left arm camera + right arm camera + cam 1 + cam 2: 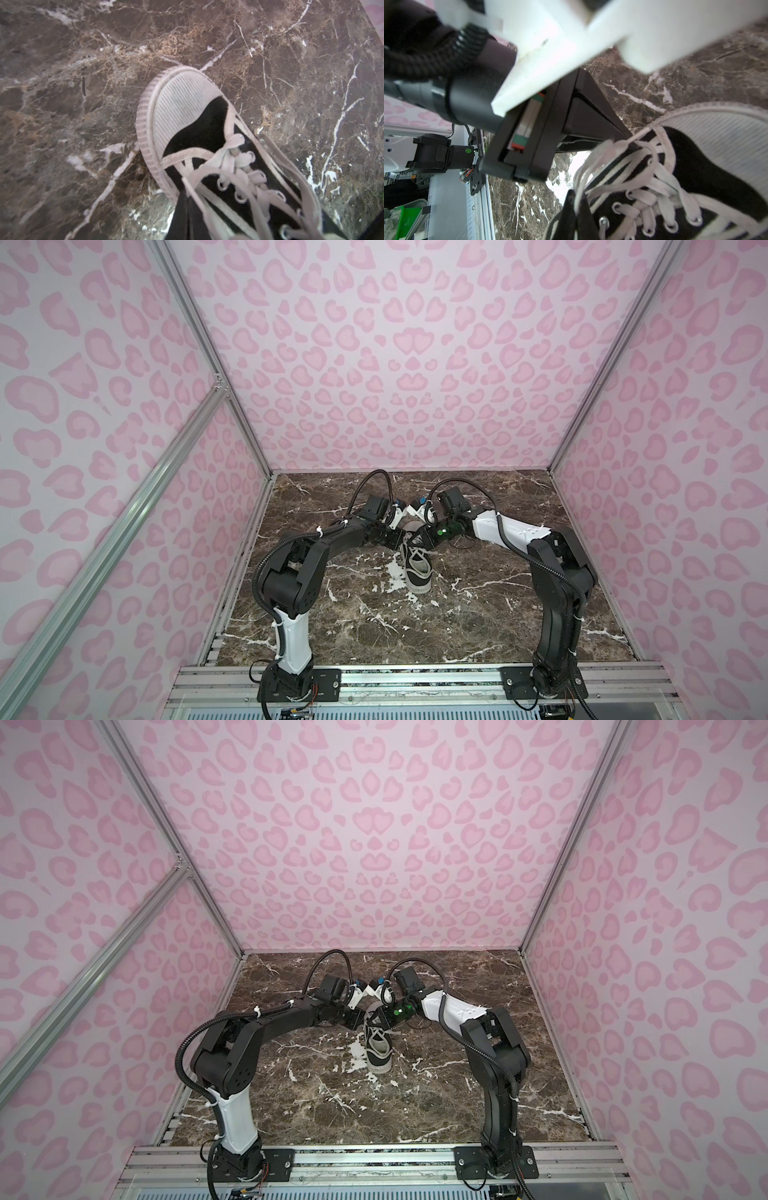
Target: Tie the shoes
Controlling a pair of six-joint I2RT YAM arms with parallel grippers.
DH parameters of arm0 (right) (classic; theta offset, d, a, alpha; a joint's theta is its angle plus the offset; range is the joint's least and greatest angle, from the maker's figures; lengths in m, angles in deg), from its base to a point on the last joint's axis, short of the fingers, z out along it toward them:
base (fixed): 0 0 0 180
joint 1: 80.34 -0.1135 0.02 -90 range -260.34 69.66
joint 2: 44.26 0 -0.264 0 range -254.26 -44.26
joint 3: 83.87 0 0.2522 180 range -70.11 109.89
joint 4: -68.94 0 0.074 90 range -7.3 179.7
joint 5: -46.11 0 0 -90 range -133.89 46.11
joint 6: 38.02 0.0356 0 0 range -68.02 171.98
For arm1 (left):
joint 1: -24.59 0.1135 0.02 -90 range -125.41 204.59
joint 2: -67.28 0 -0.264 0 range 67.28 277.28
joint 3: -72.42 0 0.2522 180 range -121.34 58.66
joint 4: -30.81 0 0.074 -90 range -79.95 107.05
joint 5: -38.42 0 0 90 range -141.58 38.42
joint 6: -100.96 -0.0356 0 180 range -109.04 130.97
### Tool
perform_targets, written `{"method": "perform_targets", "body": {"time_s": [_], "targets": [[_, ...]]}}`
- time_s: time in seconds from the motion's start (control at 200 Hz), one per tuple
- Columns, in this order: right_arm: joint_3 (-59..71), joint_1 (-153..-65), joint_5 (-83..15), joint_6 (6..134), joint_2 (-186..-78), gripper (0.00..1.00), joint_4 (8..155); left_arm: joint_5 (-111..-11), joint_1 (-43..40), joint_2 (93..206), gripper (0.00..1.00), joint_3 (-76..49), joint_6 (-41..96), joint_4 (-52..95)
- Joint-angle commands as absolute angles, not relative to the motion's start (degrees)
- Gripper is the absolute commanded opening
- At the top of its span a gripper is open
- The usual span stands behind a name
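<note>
TABLETOP LACING: A black canvas sneaker (417, 566) sits mid-table on the brown marble tabletop (498, 614), its white toe cap (180, 104) pointing toward the pink-patterned back wall (395, 364). In both top views the two arms meet over its forefoot, but the fingertips are hard to pick out there. The wrist views are clearer. The left gripper (185, 199) is clenched on a strand of the off-white laces (228, 160), and the right gripper (572, 203) is clamped on a lace loop. Both wrist views show the left gripper's wedge-shaped tip meeting the lacing.
</note>
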State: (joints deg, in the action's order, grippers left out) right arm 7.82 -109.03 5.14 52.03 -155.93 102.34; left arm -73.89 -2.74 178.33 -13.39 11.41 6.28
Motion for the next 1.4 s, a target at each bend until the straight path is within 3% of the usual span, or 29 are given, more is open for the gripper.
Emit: {"method": "perform_targets", "body": {"time_s": [0.0,0.675,0.75,0.875,0.975,1.395], "targets": [[8.5,-109.5,5.92,49.57,-156.57,0.0,104.79,-75.3,-2.64,179.14,0.03,-15.76,10.37,5.49],[2.61,-111.78,2.68,51.04,-153.77,0.04,97.34,-82.07,-2.21,184.26,0.04,-23.78,11.57,5.49],[2.62,-112.15,2.13,50.5,-153.51,0.12,97.53,-82.72,-2.22,184.35,0.04,-23.78,11.45,5.51],[2.76,-112.12,1.86,50.96,-152.88,0.38,97.87,-83.3,-2.19,184.02,0.04,-23.21,11.41,5.92],[1.2,-111.37,1.9,52.59,-150.74,0.49,96.04,-83.44,-2.24,183.93,0.04,-23.07,11.32,5.81],[-5.8,-107.35,1.63,56.18,-143.55,0.58,92.16,-82.2,-2.74,183.69,0.05,-24.7,8.33,2.86]]}}
